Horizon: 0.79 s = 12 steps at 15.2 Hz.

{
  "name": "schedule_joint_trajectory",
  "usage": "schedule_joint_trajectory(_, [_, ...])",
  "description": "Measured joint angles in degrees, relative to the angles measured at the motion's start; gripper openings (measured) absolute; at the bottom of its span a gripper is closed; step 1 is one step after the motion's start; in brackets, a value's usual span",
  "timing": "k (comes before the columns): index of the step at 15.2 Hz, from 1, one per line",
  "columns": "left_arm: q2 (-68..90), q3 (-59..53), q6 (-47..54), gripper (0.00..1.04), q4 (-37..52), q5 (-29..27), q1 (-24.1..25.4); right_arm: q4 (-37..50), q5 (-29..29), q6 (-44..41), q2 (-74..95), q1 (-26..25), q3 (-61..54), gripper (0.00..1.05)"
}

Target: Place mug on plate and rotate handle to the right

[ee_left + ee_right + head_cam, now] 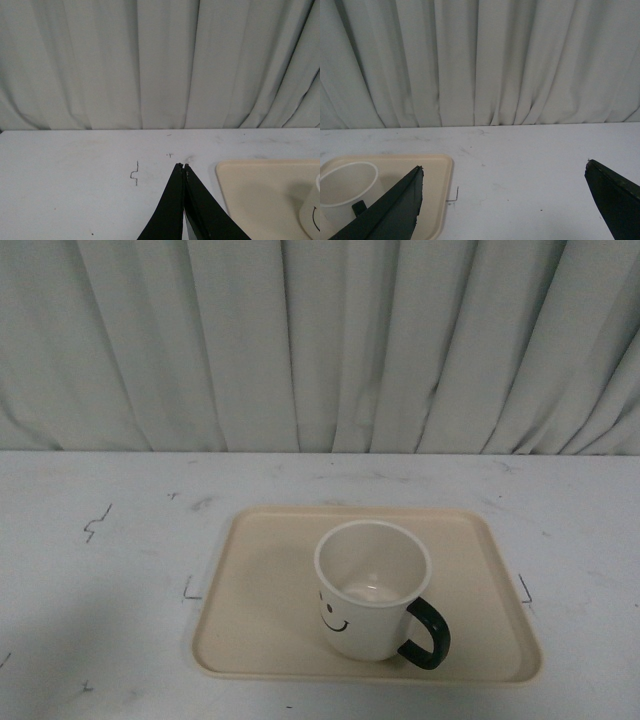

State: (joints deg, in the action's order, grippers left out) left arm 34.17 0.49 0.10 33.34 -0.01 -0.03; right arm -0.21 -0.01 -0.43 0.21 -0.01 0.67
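Observation:
The cream-white mug [372, 592] stands upright on the beige plate [260, 590], right of the plate's middle and near its front edge. Its smiley face points to the front left. Its black handle [427, 634] points to the front right. Neither gripper shows in the front view. In the left wrist view my left gripper [183, 166] is shut and empty over the table, left of the plate [260, 192], with a sliver of the mug [312, 212] at the frame edge. In the right wrist view my right gripper [504, 170] is open and empty, right of the mug [345, 187] on the plate [440, 195].
The white table [100, 580] carries small black pen marks around the plate. A grey-white pleated curtain [320, 340] hangs right behind the table's far edge.

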Motion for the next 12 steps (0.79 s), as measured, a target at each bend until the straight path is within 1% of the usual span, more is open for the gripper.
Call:
schedule_joint_trajectory(2, [-2.0, 0.0, 0.0, 0.02, -1.9, 0.0, 0.0, 0.0, 0.0, 0.0, 0.0, 0.0, 0.0, 0.98])
schedule_joint_trajectory(5, [-17.0, 0.0, 0.0, 0.02, -16.1, 0.0, 0.0, 0.0, 0.0, 0.0, 0.0, 0.0, 0.0, 0.98])
schedule_joint_trajectory(8, [-23.6, 0.0, 0.0, 0.02, -22.9, 0.0, 0.0, 0.0, 0.0, 0.0, 0.0, 0.0, 0.0, 0.98])
schedule_joint_trajectory(10, [-25.4, 0.0, 0.0, 0.02, -25.2, 0.0, 0.0, 0.0, 0.0, 0.0, 0.0, 0.0, 0.0, 0.98])
schedule_joint_trajectory(12, [-30.7, 0.0, 0.0, 0.02, -33.0, 0.2, 0.0, 0.0, 0.0, 0.0, 0.0, 0.0, 0.0, 0.98])
